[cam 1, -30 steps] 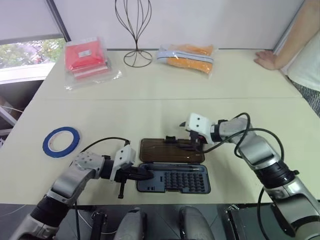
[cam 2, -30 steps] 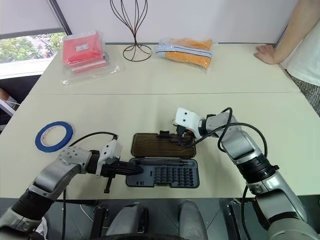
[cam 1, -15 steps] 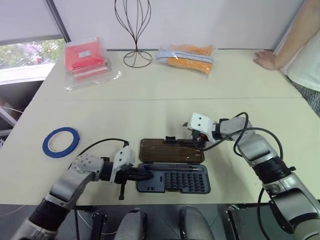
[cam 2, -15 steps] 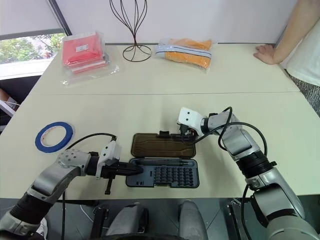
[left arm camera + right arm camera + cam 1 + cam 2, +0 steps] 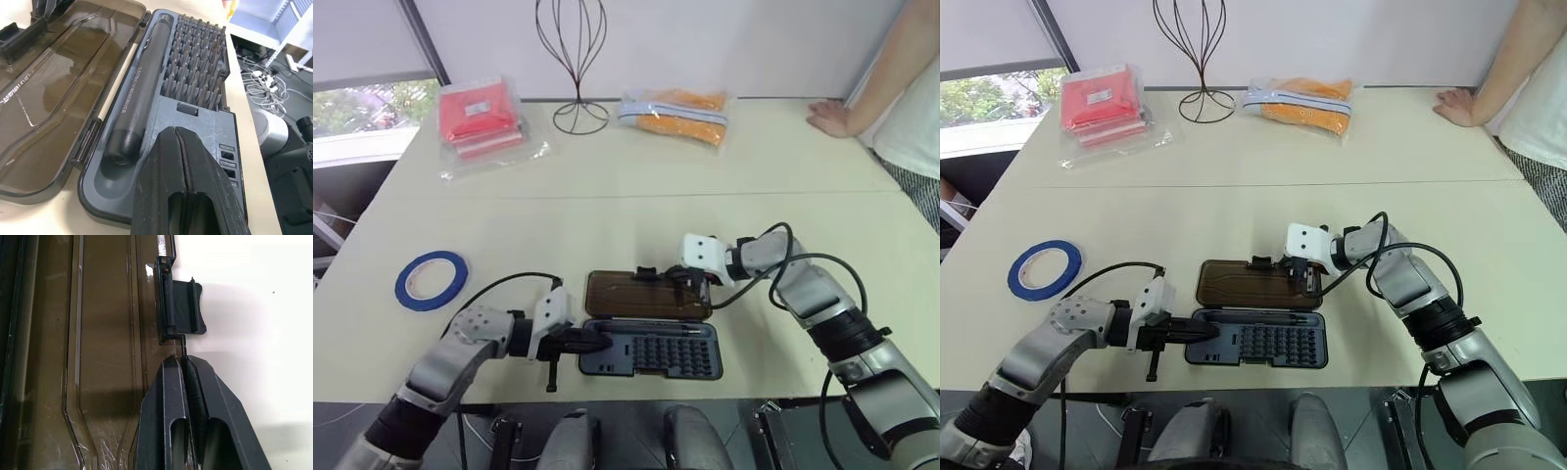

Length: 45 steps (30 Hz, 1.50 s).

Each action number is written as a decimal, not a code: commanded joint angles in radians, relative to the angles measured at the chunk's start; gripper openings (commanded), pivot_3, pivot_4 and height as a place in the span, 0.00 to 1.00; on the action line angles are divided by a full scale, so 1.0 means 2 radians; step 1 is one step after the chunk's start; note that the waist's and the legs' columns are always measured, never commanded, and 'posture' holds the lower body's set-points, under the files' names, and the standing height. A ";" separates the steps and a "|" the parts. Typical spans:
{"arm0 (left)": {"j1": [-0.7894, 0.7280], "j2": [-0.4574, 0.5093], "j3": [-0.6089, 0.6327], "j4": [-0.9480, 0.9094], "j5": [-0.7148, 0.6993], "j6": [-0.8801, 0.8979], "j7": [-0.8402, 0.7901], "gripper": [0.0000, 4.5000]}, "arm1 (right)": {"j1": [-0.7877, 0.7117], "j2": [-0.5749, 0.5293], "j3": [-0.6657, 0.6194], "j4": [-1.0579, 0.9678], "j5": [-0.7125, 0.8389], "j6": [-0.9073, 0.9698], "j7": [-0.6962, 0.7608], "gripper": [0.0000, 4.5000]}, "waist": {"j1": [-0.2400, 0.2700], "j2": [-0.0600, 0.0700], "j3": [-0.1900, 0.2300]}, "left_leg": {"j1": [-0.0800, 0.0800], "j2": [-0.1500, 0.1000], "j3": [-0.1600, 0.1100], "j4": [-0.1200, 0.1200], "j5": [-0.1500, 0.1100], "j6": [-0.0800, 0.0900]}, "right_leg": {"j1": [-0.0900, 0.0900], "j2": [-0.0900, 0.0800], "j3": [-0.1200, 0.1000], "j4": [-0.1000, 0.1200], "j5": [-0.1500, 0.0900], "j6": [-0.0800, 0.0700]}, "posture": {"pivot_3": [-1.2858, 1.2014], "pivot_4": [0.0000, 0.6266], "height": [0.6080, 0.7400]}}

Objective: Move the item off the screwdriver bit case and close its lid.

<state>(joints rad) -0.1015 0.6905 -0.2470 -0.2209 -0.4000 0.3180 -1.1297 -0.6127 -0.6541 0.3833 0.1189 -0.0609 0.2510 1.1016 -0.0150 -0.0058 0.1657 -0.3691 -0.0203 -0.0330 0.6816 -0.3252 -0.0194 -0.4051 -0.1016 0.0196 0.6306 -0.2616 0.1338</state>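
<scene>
Case (image 5: pixel 651 350) sits open at the near edge of the table (image 5: pixel 607 215), lid (image 5: pixel 646 295) flat behind the tray. My left gripper (image 5: pixel 183 147), fingers together and empty, presses on the tray's left end, holding it steady. My right gripper (image 5: pixel 185 363), pinched closed, is at the lid's far edge beside the latch tab (image 5: pixel 180 313). I reckon the lid should swing up and over from there, slowly, while the left keeps the tray pinned.

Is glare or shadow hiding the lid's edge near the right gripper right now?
Right wrist view: no; the lid edge and latch tab read plainly, with soft shadows on the table beside the right gripper. Left wrist view: pale reflections streak the lid. Left eye view: even light.
</scene>
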 commanded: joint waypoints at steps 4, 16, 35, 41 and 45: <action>0.021 0.014 0.013 -0.003 0.002 0.045 0.018 0.00 | -0.003 0.004 0.000 0.003 -0.026 -0.021 -0.018 0.01 | -0.001 0.000 0.000 | 0.000 0.000 0.000 0.000 0.000 0.000 | 0.000 0.000 0.000 0.000 0.000 0.000 | 0.52 0.24 1.00; 0.009 0.038 0.201 -0.056 -0.155 0.189 0.071 0.00 | 0.026 -0.004 -0.016 -0.069 -0.064 -0.055 -0.069 0.01 | -0.002 0.000 0.001 | -0.002 0.000 0.000 0.000 0.000 0.000 | -0.003 0.000 0.000 0.000 0.000 0.000 | 0.52 0.24 1.00; -0.184 -0.057 0.122 0.260 -0.017 0.073 0.082 0.00 | 0.056 -0.026 -0.032 -0.206 -0.114 -0.077 -0.109 0.01 | 0.001 -0.002 0.002 | -0.003 -0.001 0.000 0.000 0.000 -0.001 | -0.003 0.000 -0.001 0.000 0.000 0.000 | 0.52 0.24 1.00; -0.228 -0.095 0.094 0.330 0.022 0.026 0.059 0.00 | 0.060 -0.026 -0.038 -0.221 -0.114 -0.066 -0.108 0.01 | 0.001 -0.002 0.002 | -0.003 -0.001 0.000 0.000 0.000 -0.001 | -0.003 0.000 -0.001 0.000 0.000 0.000 | 0.52 0.24 1.00; -0.237 -0.104 0.086 0.332 0.025 0.030 0.037 0.00 | 0.060 -0.027 -0.039 -0.227 -0.114 -0.062 -0.107 0.01 | 0.001 -0.002 0.002 | -0.003 -0.001 0.000 0.000 0.000 0.000 | -0.003 0.000 -0.001 0.000 0.000 0.000 | 0.52 0.24 1.00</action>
<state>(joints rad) -0.5610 0.4867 -0.0644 0.4554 -0.3563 0.3826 -1.0280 -0.4850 -0.7055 0.3447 -0.2863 -0.2903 0.1264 0.8969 -0.0137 -0.0094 0.1702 -0.3753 -0.0217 -0.0323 0.6823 -0.3247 -0.0204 -0.4109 -0.1018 0.0185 0.6309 -0.2615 0.1341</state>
